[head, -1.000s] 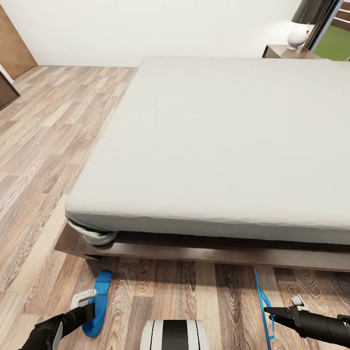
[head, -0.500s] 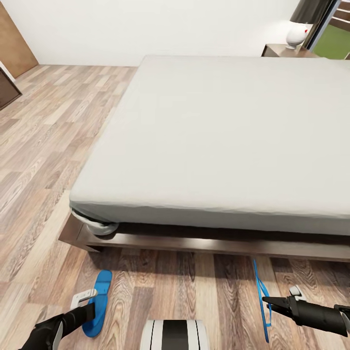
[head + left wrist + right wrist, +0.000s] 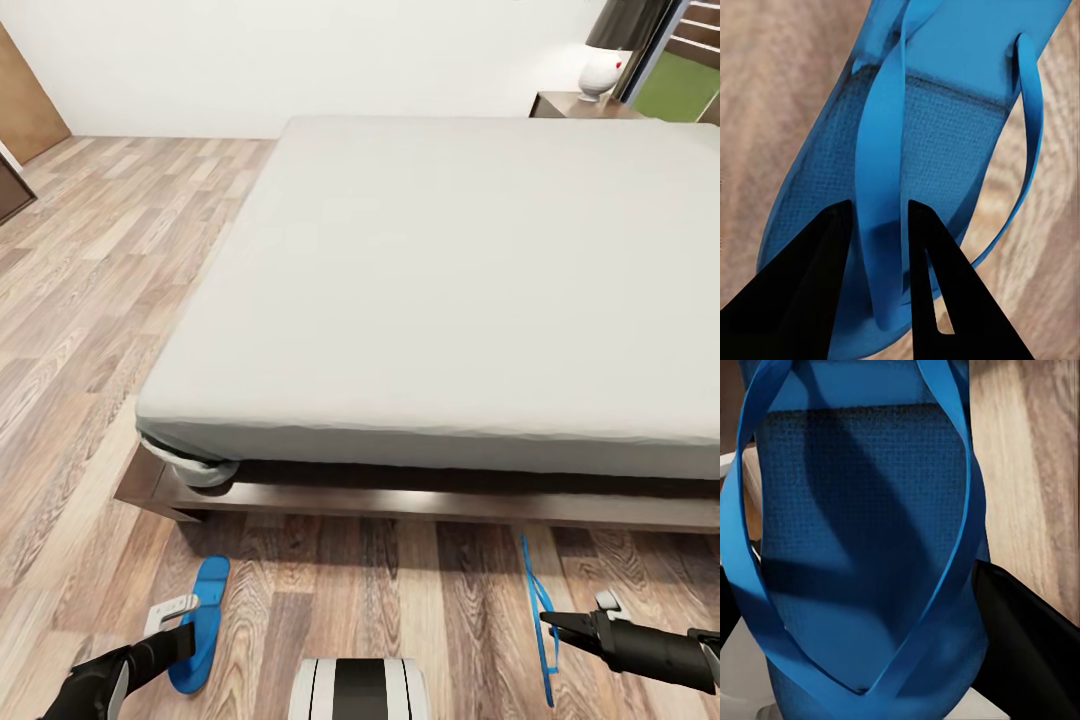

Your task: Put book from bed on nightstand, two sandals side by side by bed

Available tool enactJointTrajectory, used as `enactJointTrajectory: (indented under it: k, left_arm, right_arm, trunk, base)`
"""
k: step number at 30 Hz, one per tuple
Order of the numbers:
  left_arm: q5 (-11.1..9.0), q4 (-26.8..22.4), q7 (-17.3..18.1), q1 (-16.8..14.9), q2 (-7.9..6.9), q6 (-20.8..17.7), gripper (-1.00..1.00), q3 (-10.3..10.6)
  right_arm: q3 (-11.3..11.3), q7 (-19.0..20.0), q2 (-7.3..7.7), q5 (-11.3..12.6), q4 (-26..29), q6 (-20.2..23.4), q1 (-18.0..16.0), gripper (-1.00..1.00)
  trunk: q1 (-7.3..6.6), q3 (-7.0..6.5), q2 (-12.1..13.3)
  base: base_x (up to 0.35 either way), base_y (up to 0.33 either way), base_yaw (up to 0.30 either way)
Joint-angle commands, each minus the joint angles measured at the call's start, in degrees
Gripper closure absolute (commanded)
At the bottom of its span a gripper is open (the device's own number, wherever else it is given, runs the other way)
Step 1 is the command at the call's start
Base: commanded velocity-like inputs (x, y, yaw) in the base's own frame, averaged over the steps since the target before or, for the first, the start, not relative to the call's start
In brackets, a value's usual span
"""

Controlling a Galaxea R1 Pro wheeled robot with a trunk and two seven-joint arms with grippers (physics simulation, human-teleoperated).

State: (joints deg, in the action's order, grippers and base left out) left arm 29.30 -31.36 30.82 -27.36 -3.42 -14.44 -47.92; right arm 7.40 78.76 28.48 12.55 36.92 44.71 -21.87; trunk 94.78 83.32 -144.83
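My left gripper (image 3: 881,262) pinches the light, floppy sandal (image 3: 907,150) by its thin strap (image 3: 881,217); it'll dangle.

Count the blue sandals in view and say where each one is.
2. One sandal is at the left gripper, near the bed's corner. The other sandal is edge-on at the right gripper, before the bed's side.
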Motion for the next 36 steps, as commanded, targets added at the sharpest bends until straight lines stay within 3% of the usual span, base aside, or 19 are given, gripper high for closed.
enactJointTrajectory:
  k: [1, 3, 7, 11, 16, 24, 36]
  left_arm:
    - [0.3, -0.1, 0.5, -0.1, 0.06, -0.3, 1.00, -0.4]
    - [0.3, -0.1, 0.5, -0.1, 0.05, -0.3, 1.00, -0.4]
    - [0.3, -0.1, 0.5, -0.1, 0.01, -0.4, 1.00, -0.4]
    - [0.3, -0.1, 0.6, -0.1, -0.01, -0.4, 1.00, -0.4]
    - [0.3, -0.1, 0.6, -0.1, 0.00, -0.4, 1.00, -0.4]
    - [0.3, -0.1, 0.6, -0.1, 0.08, -0.4, 1.00, -0.4]
    - [0.3, -0.1, 0.5, -0.1, 0.08, -0.4, 1.00, -0.4]
  right_arm:
    - [0.0, 0.1, 0.07, 0.2, -0.5, 0.3, 0.0, 1.00]
    - [0.0, 0.2, 0.33, 0.3, -1.9, -0.1, 0.0, 1.00]
    - [0.0, 0.2, 5.65, 0.6, -6.6, -0.4, 0.0, 1.00]
    - [0.0, 0.3, 7.81, 0.8, -11.2, -0.5, 0.0, 1.00]
    - [0.0, 0.3, 8.69, 0.8, -12.1, -0.5, 0.0, 1.00]
    - [0.1, 0.3, 8.78, 0.8, -11.6, -0.5, 0.0, 1.00]
    - [0.4, 0.3, 8.79, 0.8, -11.3, -0.4, 0.0, 1.00]
  trunk:
    - [-0.01, 0.03, 0.0]
    - [-0.01, 0.03, 0.0]
    - [-0.01, 0.03, 0.0]
    - [-0.01, 0.03, 0.0]
    - [-0.01, 0.03, 0.0]
    - [-0.01, 0.03, 0.0]
    - [0.25, 2.25, -0.1]
  base:
    - [0.000, 0.000, -0.009]
    - [0.000, 0.000, -0.004]
    - [0.000, 0.000, -0.001]
    - [0.000, 0.000, 0.000]
    - [0.000, 0.000, 0.000]
    - [0.000, 0.000, 0.000]
    - [0.000, 0.000, 0.000]
